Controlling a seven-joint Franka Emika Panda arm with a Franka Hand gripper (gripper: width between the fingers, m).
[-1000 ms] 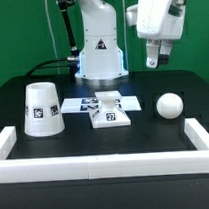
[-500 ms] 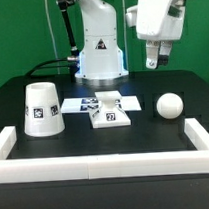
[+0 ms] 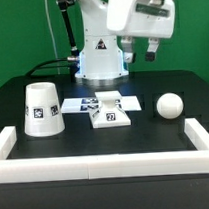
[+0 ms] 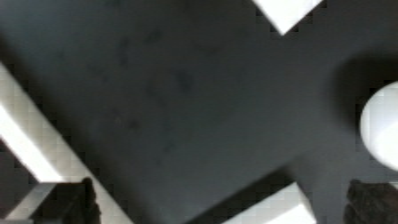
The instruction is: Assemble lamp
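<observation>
I take the base (image 3: 110,112) as my landmark. It sits just in front of the marker board (image 3: 134,101) in the middle of the black table (image 3: 144,135). The gripper (image 3: 140,54) hangs high above the table, behind the base and a little toward the exterior view's right, touching nothing. In the wrist view its two fingers (image 4: 63,200) stand wide apart with dark tabletop and part of the white frame between them, so the jaws are spread and hold nothing.

The bulb (image 3: 170,105) lies on the exterior view's right of the base, apart from it and clear of the marker board. I judge it to be the part to fetch first. From the gripper it lies down, forward and further toward the exterior view's right, nearer than anything else loose. The wrist view shows a rounded white shape (image 4: 381,120) at the frame's edge which I take to be that bulb, off to one side of the fingers and not between them.

I cannot see the bulb's neck, so I cannot tell which way its axis points.

The shade (image 3: 43,108) stands upright, wide end down, on the exterior view's left of the base, well apart from the gripper.
</observation>
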